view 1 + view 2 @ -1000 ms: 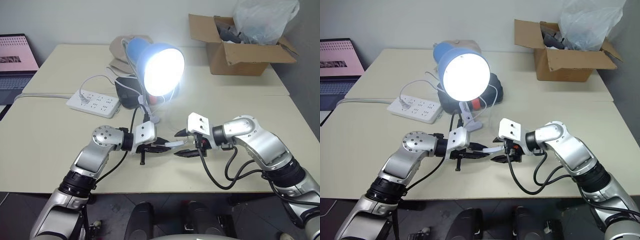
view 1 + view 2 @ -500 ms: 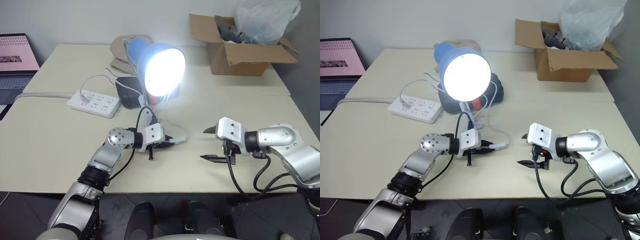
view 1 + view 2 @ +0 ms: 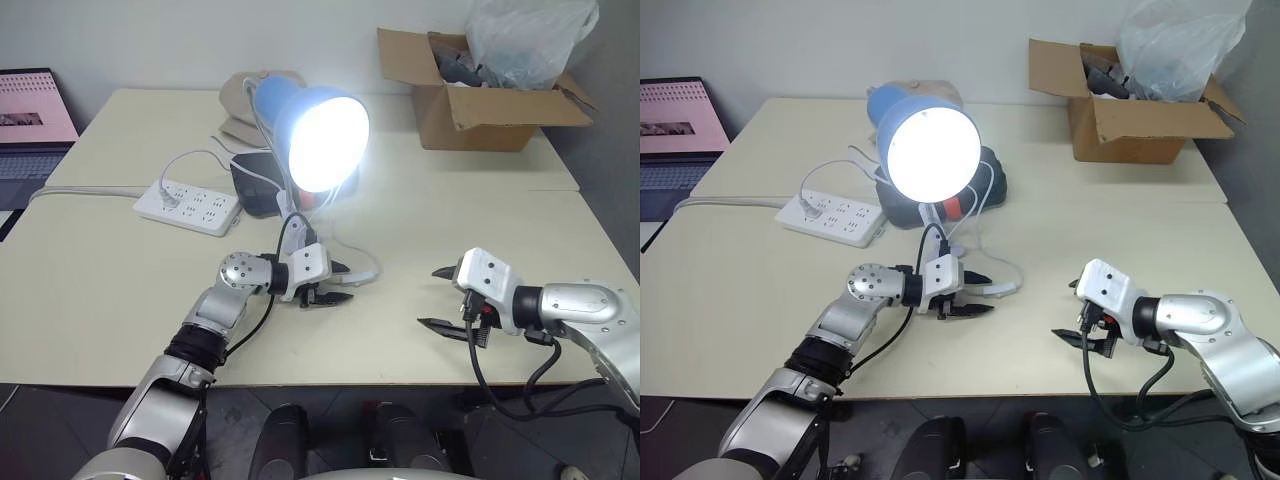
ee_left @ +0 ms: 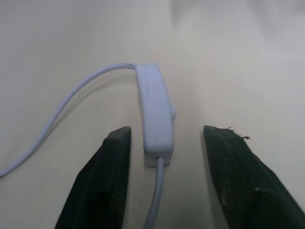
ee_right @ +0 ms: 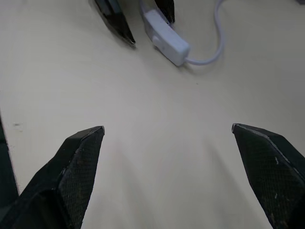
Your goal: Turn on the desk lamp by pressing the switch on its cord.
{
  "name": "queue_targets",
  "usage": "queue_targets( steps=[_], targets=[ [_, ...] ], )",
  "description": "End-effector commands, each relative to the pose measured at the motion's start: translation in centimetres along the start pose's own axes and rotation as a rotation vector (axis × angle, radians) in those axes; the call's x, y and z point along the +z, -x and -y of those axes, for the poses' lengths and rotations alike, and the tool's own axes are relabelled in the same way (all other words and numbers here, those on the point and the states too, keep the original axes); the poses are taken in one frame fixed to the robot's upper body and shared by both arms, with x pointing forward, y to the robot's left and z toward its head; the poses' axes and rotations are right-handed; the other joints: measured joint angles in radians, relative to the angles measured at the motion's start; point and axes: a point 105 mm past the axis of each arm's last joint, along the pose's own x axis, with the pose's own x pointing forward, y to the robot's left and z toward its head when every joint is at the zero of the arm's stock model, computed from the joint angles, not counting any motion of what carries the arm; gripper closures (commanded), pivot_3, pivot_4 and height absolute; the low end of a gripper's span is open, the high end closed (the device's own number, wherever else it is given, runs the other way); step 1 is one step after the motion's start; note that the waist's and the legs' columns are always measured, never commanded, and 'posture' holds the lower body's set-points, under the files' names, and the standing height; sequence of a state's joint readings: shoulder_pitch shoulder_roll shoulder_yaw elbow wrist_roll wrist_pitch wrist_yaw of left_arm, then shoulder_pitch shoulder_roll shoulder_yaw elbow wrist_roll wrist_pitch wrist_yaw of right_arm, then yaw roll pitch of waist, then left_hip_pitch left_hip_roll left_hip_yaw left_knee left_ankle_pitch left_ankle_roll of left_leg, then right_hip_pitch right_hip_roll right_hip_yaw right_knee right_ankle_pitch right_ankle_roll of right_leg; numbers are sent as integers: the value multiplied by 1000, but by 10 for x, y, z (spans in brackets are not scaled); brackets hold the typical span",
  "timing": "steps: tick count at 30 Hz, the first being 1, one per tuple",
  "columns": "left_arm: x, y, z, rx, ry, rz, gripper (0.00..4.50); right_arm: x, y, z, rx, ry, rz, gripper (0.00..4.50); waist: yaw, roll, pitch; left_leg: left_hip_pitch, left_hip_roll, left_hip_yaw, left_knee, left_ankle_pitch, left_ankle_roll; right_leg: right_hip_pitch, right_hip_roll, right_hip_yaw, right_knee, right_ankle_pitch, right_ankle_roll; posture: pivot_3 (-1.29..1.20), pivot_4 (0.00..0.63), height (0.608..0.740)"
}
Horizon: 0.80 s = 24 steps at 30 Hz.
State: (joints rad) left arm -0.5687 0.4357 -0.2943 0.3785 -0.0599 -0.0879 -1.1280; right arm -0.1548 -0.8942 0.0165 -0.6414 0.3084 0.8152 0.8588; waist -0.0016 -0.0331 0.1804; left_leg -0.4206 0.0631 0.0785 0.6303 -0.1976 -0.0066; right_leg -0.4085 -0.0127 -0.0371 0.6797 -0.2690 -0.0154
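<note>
On the table (image 3: 120, 270), the switch (image 4: 155, 117) lies between the parted left gripper (image 4: 164, 157) fingers, unheld. Right gripper (image 3: 440, 297) stands wide, well apart. Light, rigid, likely slippery: grip its long sides.

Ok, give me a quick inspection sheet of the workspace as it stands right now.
Surface: beige table, two tops butted together.
Job's things: desk lamp lit; switch lying flat on the table between the left tool's fingers, not gripped.
Clutter: open cardboard box with a plastic bag at the far right; a dark object behind the lamp.
Grippers: left tool open around the switch; right tool open, empty, apart to the right.
Cables: thin white cord looping from the switch; power strip with a plug in it.
Surroundings: laptop at the far left.
</note>
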Motion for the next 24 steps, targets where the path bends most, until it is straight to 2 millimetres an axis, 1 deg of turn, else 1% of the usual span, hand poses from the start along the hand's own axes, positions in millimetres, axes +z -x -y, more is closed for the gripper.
queue_targets(
  steps=[1,2,6,8,10,12,14,18,21,24],
  targets=[
    [16,18,-5,67,-29,53,1003,8,8,6,-45,23,27,0,-1,0,0,0,0,0,0,0,0,0,0,0,0,0,0,0,150,740],
    [19,24,-6,91,-23,61,735,8,10,8,-54,24,31,0,-2,0,0,0,0,0,0,0,0,0,0,0,0,0,0,0,150,740],
    [15,60,-4,190,-3,9,735,17,18,12,-70,44,112,0,-4,0,0,1,1,0,0,0,0,0,0,0,0,0,0,0,150,740],
    [16,70,-4,237,19,4,735,17,22,11,-60,33,133,0,-2,0,0,1,1,0,-1,0,0,0,0,0,0,0,0,0,150,740],
    [19,85,-4,292,63,4,735,20,27,12,-69,73,188,0,-1,0,0,1,1,0,0,0,0,1,0,0,0,0,0,0,150,740],
    [21,104,8,324,105,-9,735,19,32,13,-61,102,216,0,-1,0,0,2,0,0,0,0,0,2,-1,0,-1,0,0,0,150,740],
    [23,117,21,335,174,-8,735,16,34,16,-47,105,223,0,-1,0,0,2,0,0,0,0,0,2,-1,0,-1,0,0,0,150,740],
    [23,131,33,360,247,-22,735,17,36,20,-24,118,243,0,-2,0,0,4,0,0,-1,0,0,2,-2,0,-1,0,0,0,150,740],
    [26,136,35,381,281,-8,735,18,36,21,-7,123,254,0,0,0,0,4,0,-1,-1,0,0,3,-2,-1,0,0,0,0,150,740],
    [25,138,40,373,277,-28,735,20,36,23,4,128,261,0,0,0,0,4,0,-1,-1,0,0,3,-2,-1,0,0,-1,0,150,740]
  ],
)
